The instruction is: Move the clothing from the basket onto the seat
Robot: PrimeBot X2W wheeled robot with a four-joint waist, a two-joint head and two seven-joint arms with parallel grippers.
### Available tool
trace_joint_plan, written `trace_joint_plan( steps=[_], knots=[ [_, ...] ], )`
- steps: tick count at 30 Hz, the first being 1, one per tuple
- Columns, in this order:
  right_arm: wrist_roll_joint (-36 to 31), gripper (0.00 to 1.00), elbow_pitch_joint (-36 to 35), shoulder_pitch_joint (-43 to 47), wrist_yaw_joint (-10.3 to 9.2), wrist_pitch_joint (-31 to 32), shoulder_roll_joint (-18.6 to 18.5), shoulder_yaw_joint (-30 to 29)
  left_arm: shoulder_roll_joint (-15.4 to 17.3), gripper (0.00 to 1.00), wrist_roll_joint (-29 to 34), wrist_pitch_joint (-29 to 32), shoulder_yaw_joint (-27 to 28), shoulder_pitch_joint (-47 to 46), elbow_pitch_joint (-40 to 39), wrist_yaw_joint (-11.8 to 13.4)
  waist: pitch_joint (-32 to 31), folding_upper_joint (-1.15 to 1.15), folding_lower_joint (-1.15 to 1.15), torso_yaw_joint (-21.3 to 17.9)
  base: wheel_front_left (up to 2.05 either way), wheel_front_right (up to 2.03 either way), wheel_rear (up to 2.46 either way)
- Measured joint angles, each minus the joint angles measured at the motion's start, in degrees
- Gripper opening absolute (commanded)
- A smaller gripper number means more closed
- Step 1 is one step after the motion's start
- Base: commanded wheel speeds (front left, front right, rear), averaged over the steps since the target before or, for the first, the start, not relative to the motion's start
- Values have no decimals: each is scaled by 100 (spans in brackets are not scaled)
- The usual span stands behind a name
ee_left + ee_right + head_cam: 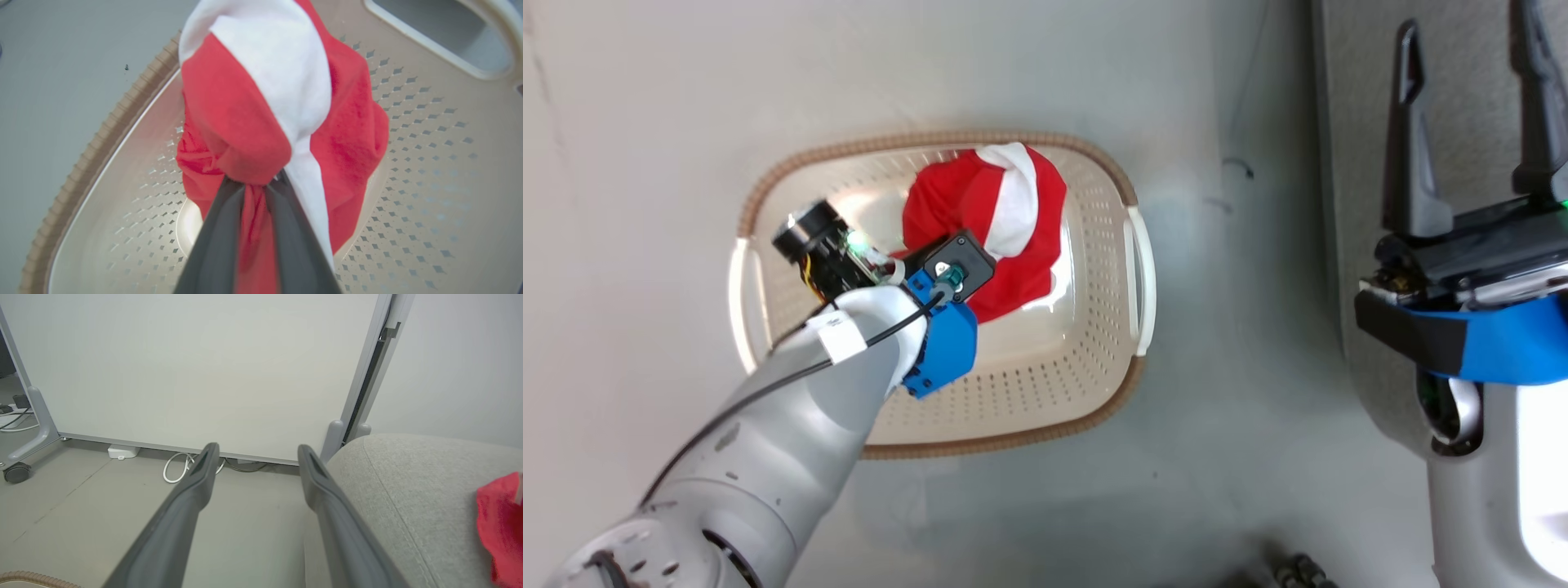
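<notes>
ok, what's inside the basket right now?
One bunched red-and-white garment, pinched by the left gripper. Bare perforated basket floor shows around it. Whether more clothing lies beneath the bunch is hidden.

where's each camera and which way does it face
head view: on head, looking down into the basket; left forearm, open right gripper show
left wrist view: along the left gripper, shut on the clothing
right wrist view: past its fingers to a white panel and the seat
shared: head and left wrist both see basket, clothing
</notes>
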Motion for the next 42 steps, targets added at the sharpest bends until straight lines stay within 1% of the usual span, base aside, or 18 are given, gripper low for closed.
trace_joint_plan(
  steps=[1,5,7,13,16,19,26,31,42],
  knots=[
    [3,100,54,45,0,0,1,20,-30,0,-187,-85,119,109,-43,-2,-180,0,0,25,0,0,0],
    [3,100,187,137,0,0,0,2,-59,0,-347,-186,201,231,-116,-10,-546,0,0,82,0,0,0],
    [2,100,222,165,0,0,0,3,-63,0,-346,-196,198,250,-134,-10,-635,0,0,98,0,0,0],
    [4,100,479,348,0,0,1,-36,-84,0,-500,-246,265,475,-319,-27,-1191,0,0,197,0,0,0],
    [13,100,579,469,0,1,1,-63,-59,0,-572,-253,394,592,-595,-29,-1485,0,-1,239,0,0,0],
    [23,100,657,613,0,1,1,-82,31,0,-602,-253,549,738,-893,-30,-1786,0,-1,274,0,0,0],
    [73,100,825,977,0,1,1,-120,224,0,-639,-254,1144,1123,-1621,4,-2485,1,-1,342,0,0,0],
    [113,100,948,1198,0,1,1,-145,301,0,-505,-254,1560,1357,-2136,10,-2926,0,-2,405,0,0,0],
    [258,100,1098,1585,0,1,1,-134,298,0,-180,-254,2332,1680,-3106,5,-3700,1,-1,515,0,0,0]
  ],
)
